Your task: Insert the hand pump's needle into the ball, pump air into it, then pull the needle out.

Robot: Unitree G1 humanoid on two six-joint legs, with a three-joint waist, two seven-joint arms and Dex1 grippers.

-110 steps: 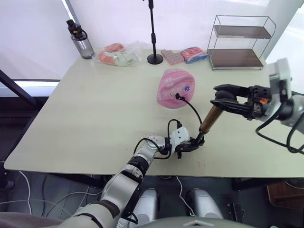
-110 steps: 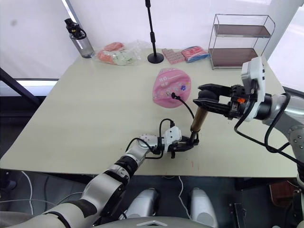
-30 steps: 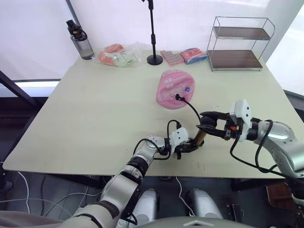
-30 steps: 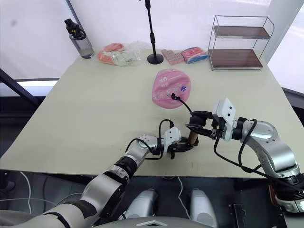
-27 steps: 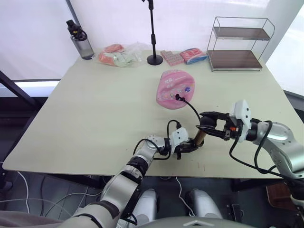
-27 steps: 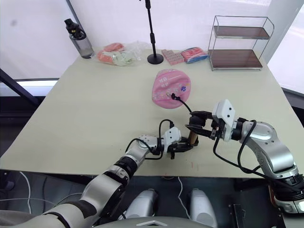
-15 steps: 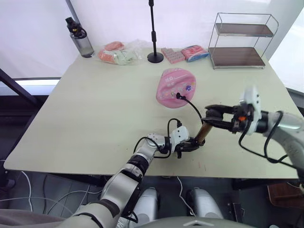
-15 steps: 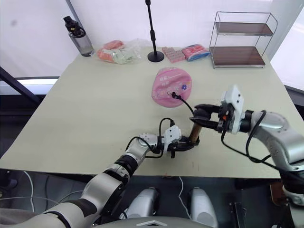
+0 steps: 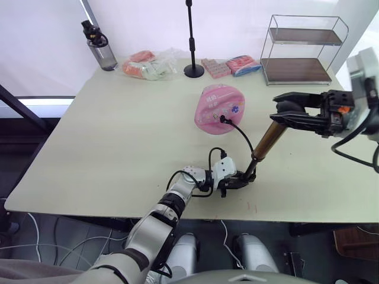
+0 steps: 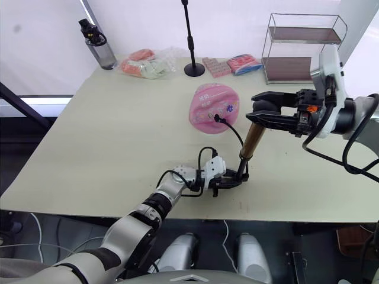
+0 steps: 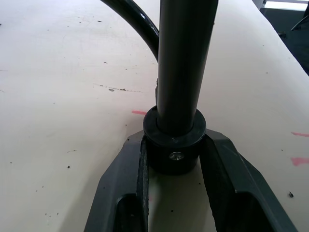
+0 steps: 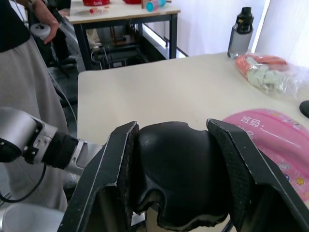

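The hand pump (image 9: 265,144) stands tilted near the table's front edge, its gold-bronze barrel rising to the right. My left gripper (image 9: 239,180) is shut on the pump's black bottom cap (image 11: 175,144), low on the table. My right gripper (image 9: 284,110) is shut on the black T-handle (image 12: 174,169), held high above the table. A thin black hose (image 9: 241,137) arcs from the pump's foot to the saggy pink ball (image 9: 218,105). The needle's black fitting (image 9: 222,120) sits on the ball's near side; the pin itself is hidden.
Along the far edge stand a water bottle (image 9: 98,48), bagged packets (image 9: 147,66), a black stand pole (image 9: 191,41), more packets (image 9: 230,66) and a wire shelf (image 9: 302,50). A person (image 12: 21,58) stands beyond the table in the right wrist view.
My right gripper has risen up and to the right with the T-handle, so much more of the pump's length shows. The left gripper still holds the foot in place.
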